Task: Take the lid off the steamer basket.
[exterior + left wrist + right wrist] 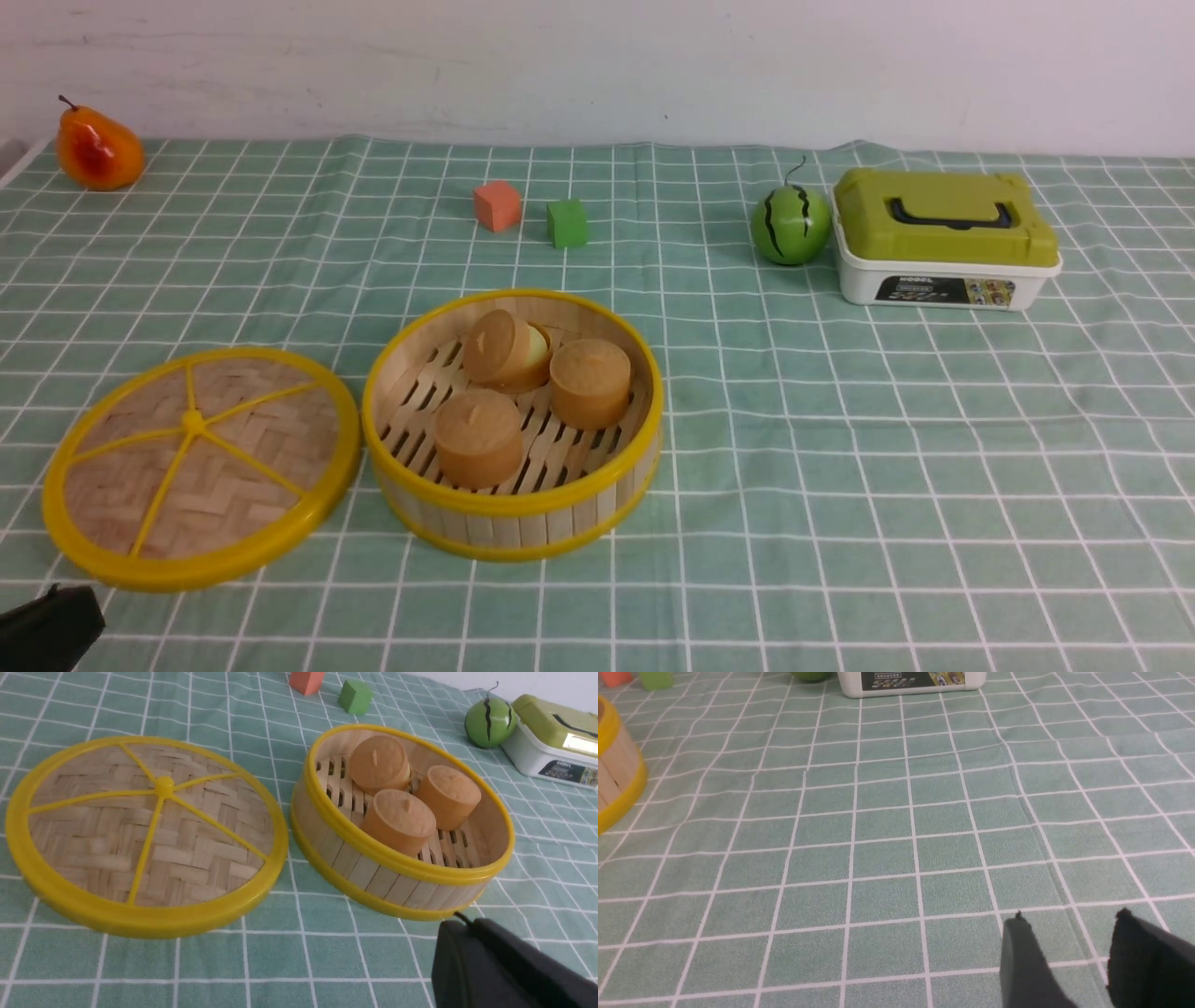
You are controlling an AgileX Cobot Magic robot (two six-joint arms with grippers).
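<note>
A: You have the lid [201, 467] flat on the tablecloth [840, 467], just left of the steamer basket [513, 518]; three buns [478, 437] sit in the basket.

B: Behind it you see two blocks [497, 205]; far right, the melon [791, 224] touches the box [943, 238]; the pear [98, 147] is at far left.

Lid [202, 469] & steamer basket [513, 425]: matt woven/slatted bamboo w/ glossy yellow plastic rims; tablecloth [840, 448] matt fabric.
</note>
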